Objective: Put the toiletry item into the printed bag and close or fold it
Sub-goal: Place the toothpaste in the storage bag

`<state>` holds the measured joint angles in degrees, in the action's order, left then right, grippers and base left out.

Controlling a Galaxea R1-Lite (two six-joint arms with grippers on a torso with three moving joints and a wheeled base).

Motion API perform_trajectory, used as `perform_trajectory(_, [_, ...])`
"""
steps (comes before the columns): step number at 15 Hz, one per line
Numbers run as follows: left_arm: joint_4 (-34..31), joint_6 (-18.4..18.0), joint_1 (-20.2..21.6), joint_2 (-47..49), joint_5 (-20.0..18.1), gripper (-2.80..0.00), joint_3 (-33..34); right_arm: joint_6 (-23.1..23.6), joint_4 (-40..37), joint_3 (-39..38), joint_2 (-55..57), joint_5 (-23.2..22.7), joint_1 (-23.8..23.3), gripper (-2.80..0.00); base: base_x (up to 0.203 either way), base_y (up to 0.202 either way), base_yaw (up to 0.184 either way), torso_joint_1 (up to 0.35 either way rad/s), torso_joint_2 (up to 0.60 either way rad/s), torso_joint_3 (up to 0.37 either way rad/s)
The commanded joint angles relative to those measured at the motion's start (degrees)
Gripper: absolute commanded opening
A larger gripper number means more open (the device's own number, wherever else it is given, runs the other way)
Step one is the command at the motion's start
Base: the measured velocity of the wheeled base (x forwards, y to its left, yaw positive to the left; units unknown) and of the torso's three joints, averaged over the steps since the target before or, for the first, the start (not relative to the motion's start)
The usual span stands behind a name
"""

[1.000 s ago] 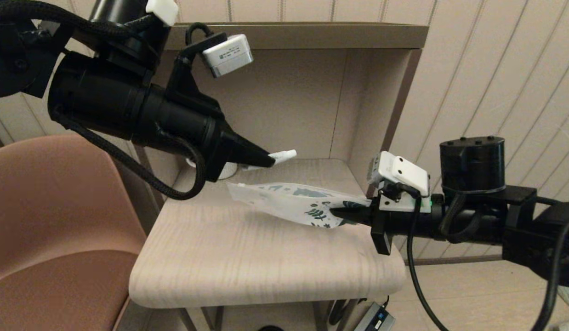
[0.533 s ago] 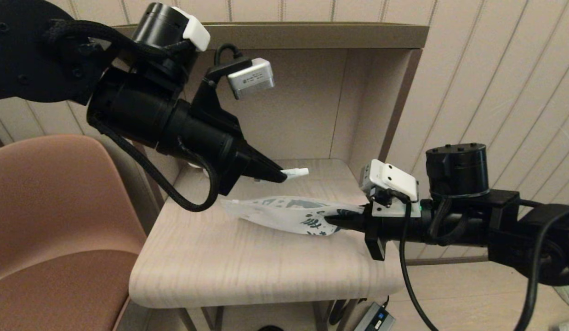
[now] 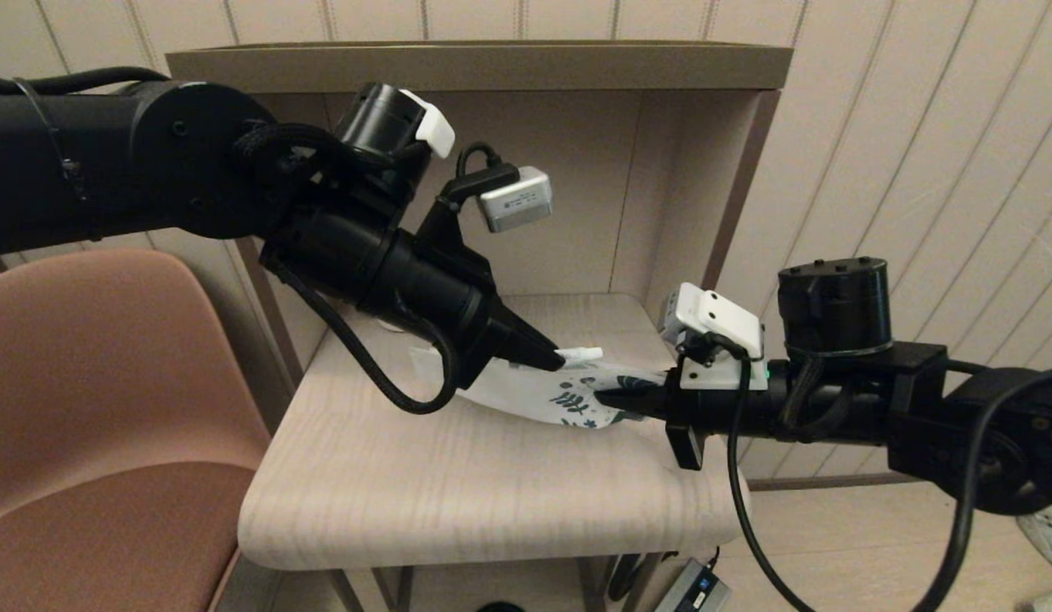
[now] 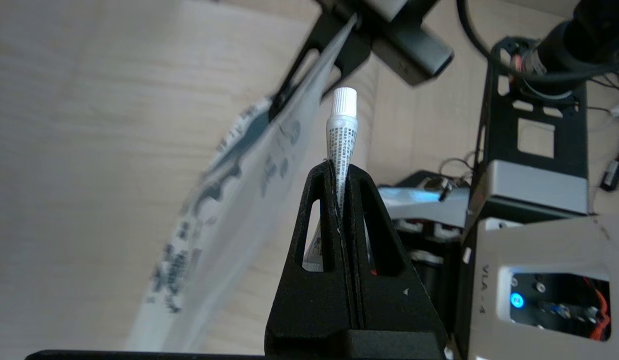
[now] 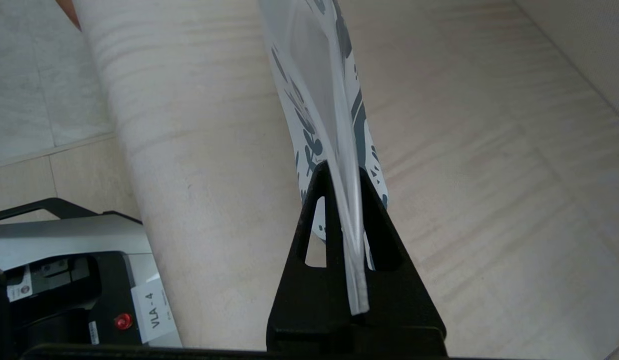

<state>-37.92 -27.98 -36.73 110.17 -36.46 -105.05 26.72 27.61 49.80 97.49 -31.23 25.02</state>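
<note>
My left gripper (image 3: 553, 361) is shut on the toiletry item (image 3: 580, 354), a slim white tube whose capped end (image 4: 343, 100) sticks out past the fingertips. The tube's tip hovers right at the upper edge of the printed bag (image 3: 568, 399), a translucent white pouch with dark teal leaf print (image 5: 309, 120). My right gripper (image 3: 607, 399) is shut on the bag's printed end and holds it lifted and slanting over the wooden shelf top (image 3: 458, 484). The bag's far end shows to the left, past my left gripper.
The work happens in a beige open shelf niche with a back wall (image 3: 568, 195) and a right side panel (image 3: 730, 212). A brown chair (image 3: 93, 425) stands to the left. A grey power brick (image 3: 696, 591) lies on the floor below.
My left gripper carried the tube down and to the right, from above the shelf's back to the bag's upper edge. The right gripper drew the bag slightly left and inward.
</note>
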Motion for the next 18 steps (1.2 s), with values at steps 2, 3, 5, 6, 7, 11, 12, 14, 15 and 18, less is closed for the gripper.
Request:
perform_trajectory(2, [1.5, -0.1, 0.0, 0.4, -0.5, -2.8, 2.5, 0.1, 0.1, 0.1, 0.2, -0.2, 0.0, -2.8, 0.0, 0.0, 0.0, 0.0, 0.0, 0.0])
perform_trajectory(3, [3.0, 0.0, 0.0, 0.5, -0.5, -2.8, 3.5, 0.2, 0.1, 0.1, 0.2, -0.2, 0.0, -2.8, 0.0, 0.0, 0.0, 0.0, 0.0, 0.0])
perform_trajectory(5, [5.8, 0.0, 0.0, 1.0, -0.5, -2.8, 4.7, 0.2, 0.2, 0.1, 0.4, -0.2, 0.0, -2.8, 0.0, 0.0, 0.0, 0.0, 0.0, 0.0])
perform_trajectory(6, [6.0, 0.0, 0.0, 1.6, -0.5, -2.8, 4.6, 0.2, 0.2, 0.0, 0.4, -0.2, 0.0, -2.8, 0.0, 0.0, 0.0, 0.0, 0.0, 0.0])
perform_trajectory(7, [6.1, 0.0, 0.0, 1.8, -0.4, -2.8, 4.4, 0.2, 0.2, -0.1, 0.3, -0.2, 0.0, -2.8, 0.0, 0.0, 0.0, 0.0, 0.0, 0.0])
perform_trajectory(11, [6.1, -0.1, 0.3, 2.9, -0.3, -2.8, 3.5, 0.2, 0.2, -0.4, 0.3, -0.3, 0.1, -2.8, 0.0, 0.0, 0.0, 0.0, 0.0, 0.0])
perform_trajectory(12, [6.1, -0.1, 0.5, 2.9, -0.3, -2.8, 3.4, 0.2, 0.2, -0.4, 0.3, -0.3, 0.1, -2.8, 0.0, 0.0, 0.0, 0.0, 0.0, 0.0])
perform_trajectory(14, [6.1, -0.1, 1.1, 3.1, -0.4, -2.8, 3.4, 0.3, 0.2, -0.4, 0.4, -0.3, 0.1, -2.8, 0.0, 0.0, 0.0, 0.0, 0.0, 0.0])
perform_trajectory(15, [6.1, -0.1, 1.3, 2.8, -0.4, -2.8, 3.3, 0.3, 0.2, -0.4, 0.5, -0.3, 0.1, -2.8, 0.0, 0.0, 0.0, 0.0, 0.0, 0.0])
perform_trajectory(18, [5.9, -0.1, 1.8, 2.0, -0.5, -2.8, 2.0, 0.3, 0.2, -0.4, 0.9, -0.4, 0.1, -2.8, 0.0, 0.0, 0.0, 0.0, 0.0, 0.0])
